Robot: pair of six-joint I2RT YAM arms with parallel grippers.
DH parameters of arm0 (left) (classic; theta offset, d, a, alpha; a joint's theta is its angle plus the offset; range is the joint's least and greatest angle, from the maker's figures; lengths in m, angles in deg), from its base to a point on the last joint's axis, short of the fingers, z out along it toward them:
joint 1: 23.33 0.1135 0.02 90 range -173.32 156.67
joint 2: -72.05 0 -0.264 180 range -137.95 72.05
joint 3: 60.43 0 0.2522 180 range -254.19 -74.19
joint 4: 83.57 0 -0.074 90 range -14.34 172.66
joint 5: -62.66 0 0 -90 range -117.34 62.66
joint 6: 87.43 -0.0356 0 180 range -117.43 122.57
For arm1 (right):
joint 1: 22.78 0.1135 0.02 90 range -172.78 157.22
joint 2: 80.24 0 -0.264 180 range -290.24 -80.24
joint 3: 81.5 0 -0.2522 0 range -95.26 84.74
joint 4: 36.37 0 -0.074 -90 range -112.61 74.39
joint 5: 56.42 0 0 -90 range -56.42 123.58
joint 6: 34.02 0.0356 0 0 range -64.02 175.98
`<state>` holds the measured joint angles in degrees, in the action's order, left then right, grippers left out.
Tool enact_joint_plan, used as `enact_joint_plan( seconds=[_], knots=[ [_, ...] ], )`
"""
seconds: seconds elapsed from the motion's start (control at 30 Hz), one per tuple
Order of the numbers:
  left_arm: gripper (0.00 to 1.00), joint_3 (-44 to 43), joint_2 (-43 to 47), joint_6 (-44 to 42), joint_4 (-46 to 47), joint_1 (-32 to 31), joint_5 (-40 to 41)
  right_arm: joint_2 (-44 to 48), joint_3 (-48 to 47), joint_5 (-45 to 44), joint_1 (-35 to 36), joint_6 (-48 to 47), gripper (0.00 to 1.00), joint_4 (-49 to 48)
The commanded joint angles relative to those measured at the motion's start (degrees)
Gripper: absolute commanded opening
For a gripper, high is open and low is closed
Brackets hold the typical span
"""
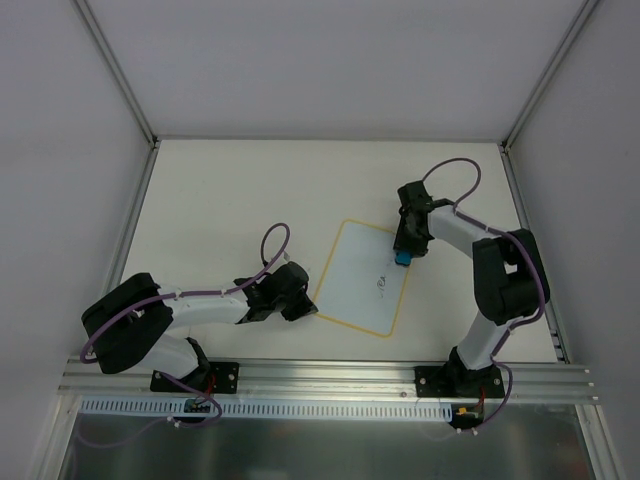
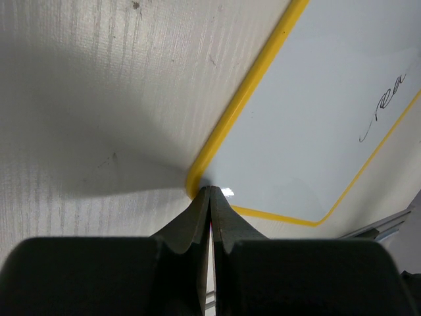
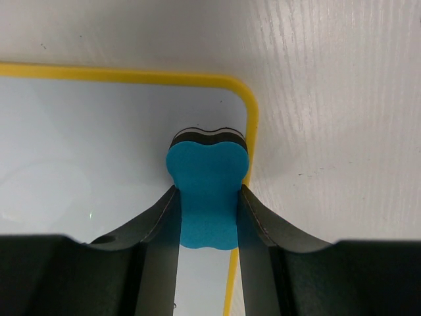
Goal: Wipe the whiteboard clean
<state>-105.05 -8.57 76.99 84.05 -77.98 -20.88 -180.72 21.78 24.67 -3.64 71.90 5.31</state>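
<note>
Grasping a blue foam eraser block point(image 3: 207, 172), the right gripper point(image 3: 207, 192) rested on the yellow-rimmed white rectangular whiteboard point(image 1: 352, 285) just beyond the dark scribble point(image 1: 383, 286), while the left gripper point(image 2: 210, 192) was clenched empty.

- The blue eraser point(image 3: 207, 187), a lobed foam block with a dark layer at its far end, sits clamped between the right fingers point(image 3: 158, 250) and juts past their tips.
- The counter point(image 1: 230, 190) is white and finely ribbed with a few dark specks. It spreads left of and beyond the left fingers point(image 2: 194, 224).
- An aluminium rail point(image 1: 330, 375) crosses the counter's near edge, behind both pairs of fingers.
- White walls point(image 1: 330, 60) with metal posts stand beyond them.
</note>
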Motion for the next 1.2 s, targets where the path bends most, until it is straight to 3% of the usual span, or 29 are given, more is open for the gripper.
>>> enact_joint_plan(
  seconds=[0.0, 0.27, 0.5, 0.6, 0.77, 1.0, 1.17],
  knots=[
    [0.00, 2.9, -2.2, -1.6, -9.5, 0.3, 1.4, 1.8, 1.8, 0.6, 1.7, 0.8, 0.05, 3.2],
    [0.00, 2.6, -2.5, -1.6, -9.5, 0.4, 1.3, 2.5, 9.2, 4.1, 11.6, 4.1, 0.05, 0.6],
    [0.00, 2.5, -2.9, -1.8, -9.3, 0.5, 1.1, 5.3, 14.7, 7.2, 24.6, 11.8, 0.05, 0.0],
    [0.00, 2.7, -2.6, -1.8, -9.3, 0.5, 1.0, 7.4, 16.0, 7.0, 25.8, 13.2, 0.05, 0.2],
    [0.00, 2.8, -2.5, -1.7, -9.0, 0.5, 1.2, 10.4, 15.7, 1.7, 23.9, 11.9, 0.05, 2.2],
    [0.00, 3.2, -2.1, -1.7, -9.0, 0.7, 1.2, 7.9, 10.6, -2.9, 10.9, 5.6, 0.05, 4.2],
    [0.00, 3.3, -2.1, -1.6, -9.0, 0.9, 1.0, 7.0, 8.2, -3.4, 6.9, 3.4, 0.05, 4.8]
  ],
)
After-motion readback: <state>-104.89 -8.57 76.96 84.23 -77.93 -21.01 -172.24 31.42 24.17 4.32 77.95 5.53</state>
